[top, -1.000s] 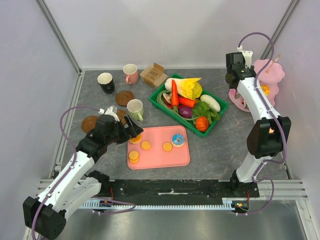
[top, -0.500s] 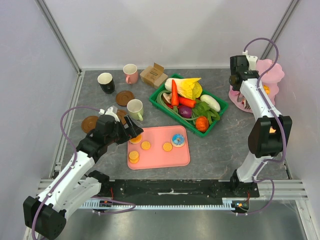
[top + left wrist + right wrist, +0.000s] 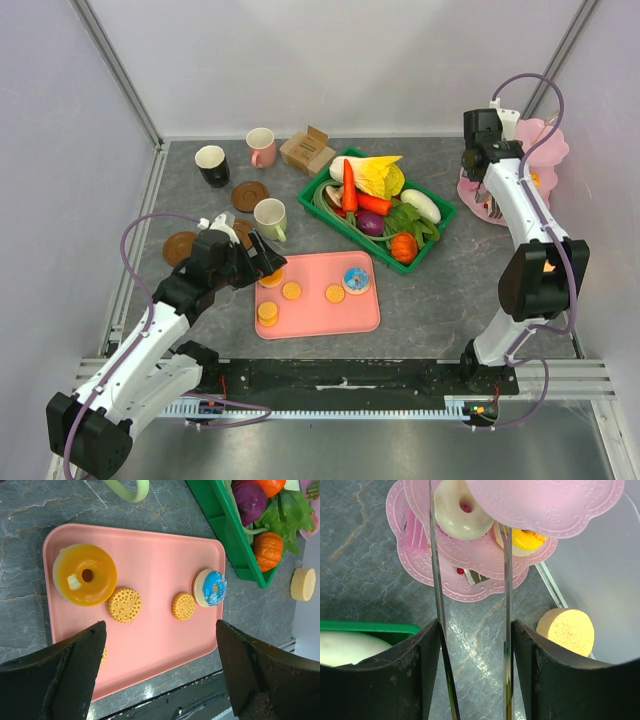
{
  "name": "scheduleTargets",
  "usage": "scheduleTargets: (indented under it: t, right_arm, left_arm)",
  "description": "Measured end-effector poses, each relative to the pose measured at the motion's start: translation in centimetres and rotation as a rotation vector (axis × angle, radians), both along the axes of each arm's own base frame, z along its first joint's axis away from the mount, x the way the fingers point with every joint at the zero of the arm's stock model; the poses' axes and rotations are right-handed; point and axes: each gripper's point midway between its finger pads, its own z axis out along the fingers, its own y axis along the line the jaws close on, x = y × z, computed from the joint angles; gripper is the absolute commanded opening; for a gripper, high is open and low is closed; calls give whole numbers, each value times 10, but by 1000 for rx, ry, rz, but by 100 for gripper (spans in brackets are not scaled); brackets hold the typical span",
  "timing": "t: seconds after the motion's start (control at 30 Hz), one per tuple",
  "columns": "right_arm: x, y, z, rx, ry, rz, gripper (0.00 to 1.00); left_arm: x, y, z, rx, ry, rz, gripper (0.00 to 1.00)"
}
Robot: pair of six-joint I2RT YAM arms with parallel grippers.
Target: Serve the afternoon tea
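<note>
My left gripper (image 3: 160, 670) hangs open over the pink tray (image 3: 160, 555), which carries an orange-iced donut (image 3: 85, 574), a blue-iced donut (image 3: 210, 587) and round biscuits (image 3: 124, 604). My right gripper (image 3: 472, 670) is part open, holding metal tongs (image 3: 437, 580), whose two blades lie against its fingers and stand spread, with nothing between them. The blades reach over the pink tiered stand (image 3: 485, 560). A white donut (image 3: 457, 510), a yellow-topped sweet (image 3: 525, 540) and a pink cake slice (image 3: 415, 530) sit on the stand. Black (image 3: 211, 165), pink (image 3: 261, 147) and green (image 3: 270, 219) mugs stand at the back left near brown coasters (image 3: 250, 195).
A green crate (image 3: 330, 200) of toy vegetables sits mid-table between tray and stand. A small cardboard box (image 3: 307, 150) is behind it. A yellow sponge disc (image 3: 566, 630) lies by the right wall beside the stand.
My right arm has swung right, closer to the tiered stand, and its jaws have widened, letting the tongs spread. The left arm has not moved.
</note>
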Motion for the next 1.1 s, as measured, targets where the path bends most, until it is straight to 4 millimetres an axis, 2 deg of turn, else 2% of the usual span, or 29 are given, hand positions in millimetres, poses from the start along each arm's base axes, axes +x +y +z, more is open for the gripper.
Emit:
scheduleTargets:
  t: [0.2,0.33,0.53,0.67,0.87,1.1]
  right_arm:
    - [-5,4,18,25,-49,12,64]
    - [-12,9,23,61,-70,26,64]
    - [-38,25,23,146,-84,78,63]
    - [-56,40,38,212,-135,137,64]
    - [-71,76,68,276,-221,260,63]
    - [-88,149,72,345,-218,494,63]
  left_arm:
    - [0,0,1,-2,-2,-2,96]
    - [-2,-2,2,-9,-2,-10,96]
    - [-3,-2,6,-19,-16,-14,96]
    - [-3,-2,7,-21,-21,-15,96]
    - [-5,-1,7,-20,-19,-14,96]
    - [-9,0,8,-20,-19,-14,96]
